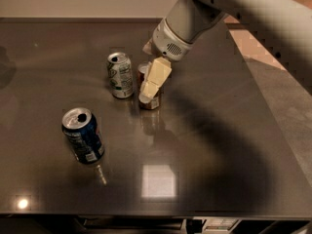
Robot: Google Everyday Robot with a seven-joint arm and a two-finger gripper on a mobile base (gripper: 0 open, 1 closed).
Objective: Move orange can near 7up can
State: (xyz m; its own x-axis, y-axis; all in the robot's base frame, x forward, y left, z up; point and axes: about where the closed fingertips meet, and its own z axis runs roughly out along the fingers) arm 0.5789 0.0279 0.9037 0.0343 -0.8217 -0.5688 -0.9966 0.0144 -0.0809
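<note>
The orange can point(154, 102) stands upright on the dark table point(219, 145), just right of the 7up can point(120, 75), with a small gap between them. My gripper point(147, 89) reaches down from the upper right and is wide open at the orange can. One cream finger point(155, 78) lies across the can's front and hides most of it. The other finger shows above the can. The 7up can is upright, white and green with a silver top.
A dark blue can point(83, 135) stands at the front left, apart from the other two. My arm point(234, 4) crosses the upper right. The table's right edge runs beside a grey floor point(287, 101).
</note>
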